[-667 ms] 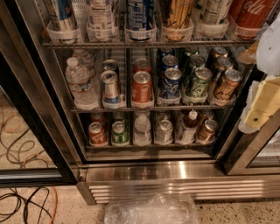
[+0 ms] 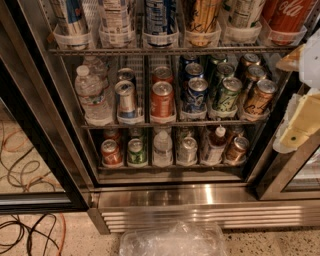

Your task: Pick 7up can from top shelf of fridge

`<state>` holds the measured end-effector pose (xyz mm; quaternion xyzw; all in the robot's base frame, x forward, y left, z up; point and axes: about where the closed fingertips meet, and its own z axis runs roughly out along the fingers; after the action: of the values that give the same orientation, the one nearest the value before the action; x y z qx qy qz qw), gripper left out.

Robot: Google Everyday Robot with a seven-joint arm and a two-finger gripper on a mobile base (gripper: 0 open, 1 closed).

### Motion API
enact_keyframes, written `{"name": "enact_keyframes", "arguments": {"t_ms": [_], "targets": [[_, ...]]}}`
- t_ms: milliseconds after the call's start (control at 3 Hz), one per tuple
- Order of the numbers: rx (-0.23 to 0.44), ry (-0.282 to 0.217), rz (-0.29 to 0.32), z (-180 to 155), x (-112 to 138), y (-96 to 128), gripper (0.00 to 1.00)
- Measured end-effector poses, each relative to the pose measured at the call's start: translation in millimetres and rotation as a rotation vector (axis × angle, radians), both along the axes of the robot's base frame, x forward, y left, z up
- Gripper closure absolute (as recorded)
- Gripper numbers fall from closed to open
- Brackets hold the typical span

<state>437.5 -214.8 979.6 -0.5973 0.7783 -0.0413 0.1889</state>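
Observation:
The fridge (image 2: pixel 30 100) stands open in front of me, with its black door frame at the left. The top shelf (image 2: pixel 165 50) runs along the top of the view, with tall cans in clear cup holders. The 7up can (image 2: pixel 243 11) stands second from the right, green edge and white text panel showing, its top cut off by the frame. The red Coca-Cola can (image 2: pixel 290 14) is to its right. My gripper (image 2: pixel 299 92) is at the right edge, below and right of the 7up can, outside the shelves. Its cream fingers (image 2: pixel 299 125) stand apart and hold nothing.
Racks of short cans (image 2: pixel 162 100) and water bottles (image 2: pixel 92 95) fill the two lower shelves. The stainless louvred base (image 2: pixel 200 215) runs below. A clear plastic bag (image 2: pixel 172 242) lies on the floor in front. Cables (image 2: pixel 25 230) lie at the lower left.

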Motion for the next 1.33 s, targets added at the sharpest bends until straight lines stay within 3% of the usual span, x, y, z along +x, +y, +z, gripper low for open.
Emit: {"name": "enact_keyframes", "arguments": {"t_ms": [333, 667, 1000, 1333], "targets": [[0.088, -0.086, 0.003, -5, -16, 6, 0.00], [0.198, -0.223, 0.081, -1, 0, 27, 0.00], [0.194, -0.322, 0.266, 13, 16, 61, 0.00], [0.152, -0.350, 0.340, 14, 15, 62, 0.00]]}}
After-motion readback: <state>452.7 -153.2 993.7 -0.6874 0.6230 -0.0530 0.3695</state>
